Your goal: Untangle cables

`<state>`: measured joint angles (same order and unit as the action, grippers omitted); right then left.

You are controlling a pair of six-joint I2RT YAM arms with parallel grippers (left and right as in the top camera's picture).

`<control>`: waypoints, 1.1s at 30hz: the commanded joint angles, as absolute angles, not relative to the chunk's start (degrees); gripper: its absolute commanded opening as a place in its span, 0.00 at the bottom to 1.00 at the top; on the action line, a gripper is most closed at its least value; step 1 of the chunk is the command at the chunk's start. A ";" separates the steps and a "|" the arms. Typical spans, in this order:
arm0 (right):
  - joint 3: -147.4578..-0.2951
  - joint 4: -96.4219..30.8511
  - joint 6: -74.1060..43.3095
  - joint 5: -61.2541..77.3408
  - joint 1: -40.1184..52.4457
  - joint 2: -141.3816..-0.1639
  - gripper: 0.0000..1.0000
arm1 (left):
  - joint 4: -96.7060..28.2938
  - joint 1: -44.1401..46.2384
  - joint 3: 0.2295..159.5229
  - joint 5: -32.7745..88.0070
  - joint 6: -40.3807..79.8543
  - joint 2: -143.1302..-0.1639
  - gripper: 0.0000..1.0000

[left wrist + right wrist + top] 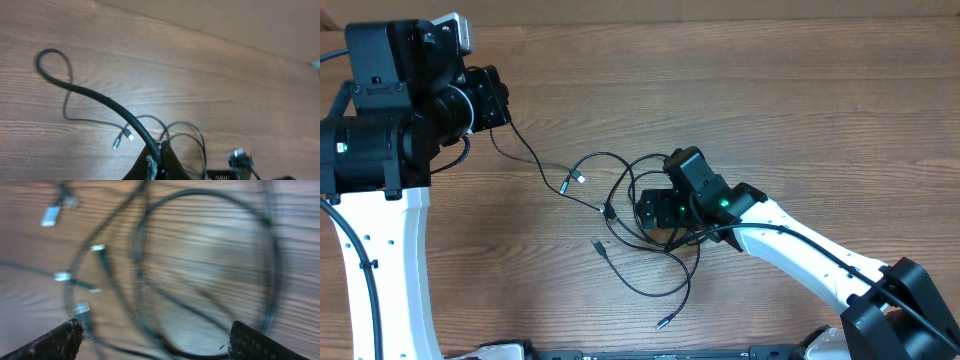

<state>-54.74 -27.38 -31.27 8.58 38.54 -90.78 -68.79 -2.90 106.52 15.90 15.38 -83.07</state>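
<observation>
Right end effector [155, 330] wide, over cables [138, 255]

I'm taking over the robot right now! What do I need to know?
Left gripper: shut on one cable.
Right gripper: open, low over the tangle, holding nothing.
Cables: most lie looped together mid-table; the held cable runs from the left gripper toward the tangle.
Done: one strand drawn partly out.
Left: loops cross each other; every cable needs separating.

Even soft light, faint shadows, overhead sharp, right wrist view motion-blurred, cables [272, 265] smeared
</observation>
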 commanded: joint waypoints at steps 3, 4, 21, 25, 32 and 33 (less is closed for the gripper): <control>-54.59 -23.05 -31.53 17.67 39.55 -91.53 0.93 | -67.07 -2.98 107.48 13.15 18.24 -83.13 0.04; -54.59 -22.41 -31.51 17.56 39.64 -92.09 0.92 | -67.00 -2.98 107.48 13.15 18.26 -83.13 0.04; -54.61 -11.44 -31.51 18.96 42.98 -105.45 0.40 | -65.89 -2.98 107.42 11.60 20.60 -83.15 0.04; -54.61 -12.58 -31.53 18.04 41.63 -105.45 0.17 | -66.98 -2.98 107.02 11.38 20.58 -83.15 0.04; -54.83 -13.80 -32.47 15.03 36.38 -105.45 0.05 | -67.90 -2.98 106.96 9.39 18.61 -84.40 0.04; -54.83 -14.00 -33.43 14.83 34.92 -105.45 0.05 | -67.88 -2.98 106.96 8.21 18.61 -84.93 0.04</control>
<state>-54.70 -13.85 -31.77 17.12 38.50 -105.38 -67.92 -2.90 106.52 11.42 19.49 -83.40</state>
